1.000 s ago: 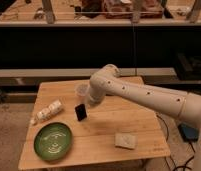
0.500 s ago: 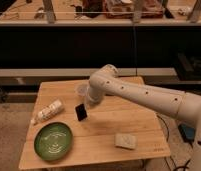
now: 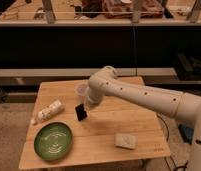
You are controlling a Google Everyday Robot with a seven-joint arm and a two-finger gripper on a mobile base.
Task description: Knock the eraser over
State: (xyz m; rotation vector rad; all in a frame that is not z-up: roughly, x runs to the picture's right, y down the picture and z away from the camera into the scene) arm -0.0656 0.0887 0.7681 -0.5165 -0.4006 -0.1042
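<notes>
The eraser is a small black slab standing upright, slightly tilted, near the middle of the wooden table. My gripper is at the end of the white arm, right above and behind the eraser's top right edge, well clear of it. A white cup stands just behind the gripper, partly hidden by the arm.
A green plate lies at the front left. A white bottle lies on its side at the left. A pale greyish pad lies at the front right. A dark shelf and counter stand behind the table.
The arm has shifted a little left and down towards the eraser. The eraser stands in about the same place.
</notes>
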